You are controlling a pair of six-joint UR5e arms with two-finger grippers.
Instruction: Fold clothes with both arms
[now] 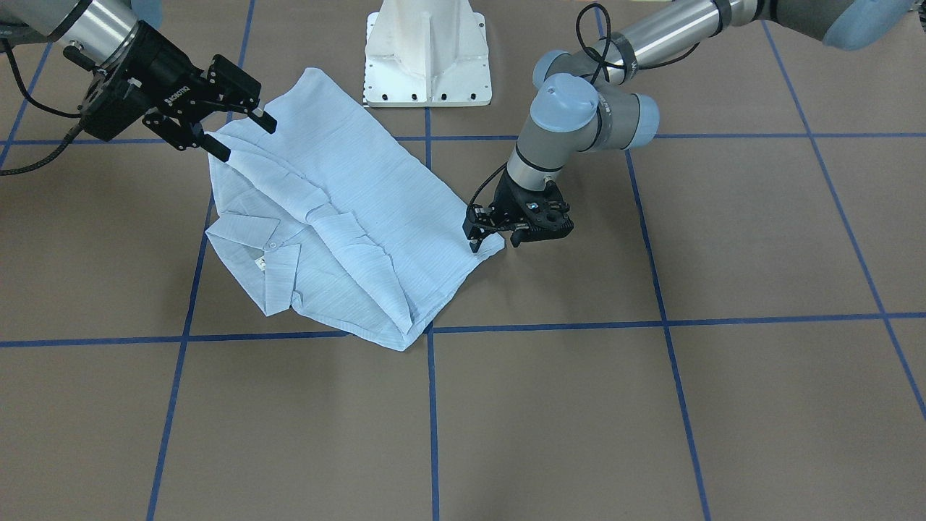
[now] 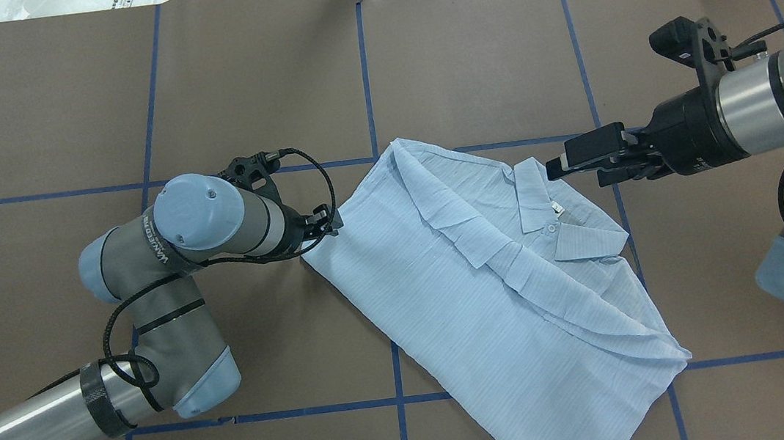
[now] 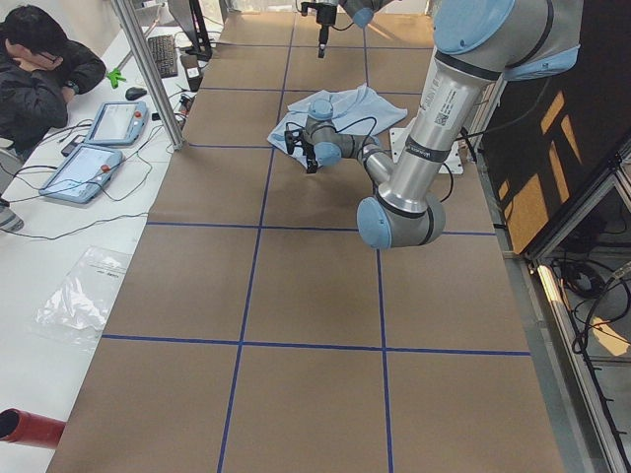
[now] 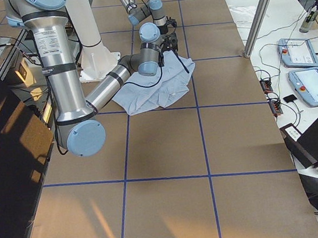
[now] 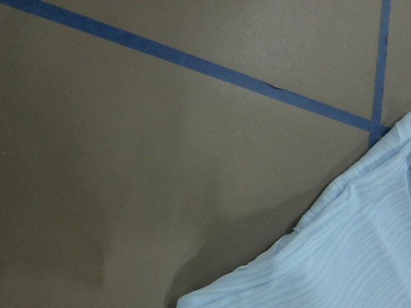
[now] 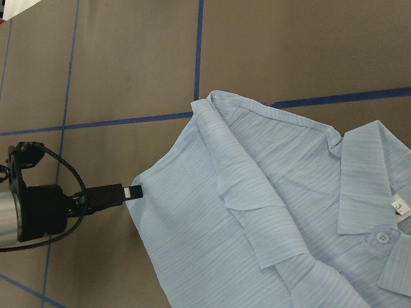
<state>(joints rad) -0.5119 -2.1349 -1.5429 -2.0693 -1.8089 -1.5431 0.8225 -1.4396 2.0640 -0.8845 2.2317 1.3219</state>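
Note:
The light-blue striped shirt [image 1: 362, 202] lies on the brown table, folded into a slanted oblong with its sleeves tucked in. Its collar and white neck tag [image 2: 557, 208] face up. It also shows in the overhead view [image 2: 488, 290] and in both wrist views [image 6: 270, 212] [image 5: 347, 256]. My left gripper [image 1: 496, 242] is low at the shirt's hem corner, pointing down. It looks open, with one fingertip [image 1: 475, 242] over the cloth and the other just off it. My right gripper [image 1: 246, 139] is open and empty, raised above the shirt's other end; overhead it [image 2: 575, 171] sits beside the collar.
The white pedestal base [image 1: 427, 54] stands just behind the shirt. Blue tape lines [image 1: 432, 405] grid the brown table. In front of the robot a seated person [image 3: 39, 69], tablets [image 3: 99, 148] and a metal post [image 3: 148, 69] are beyond the table edge.

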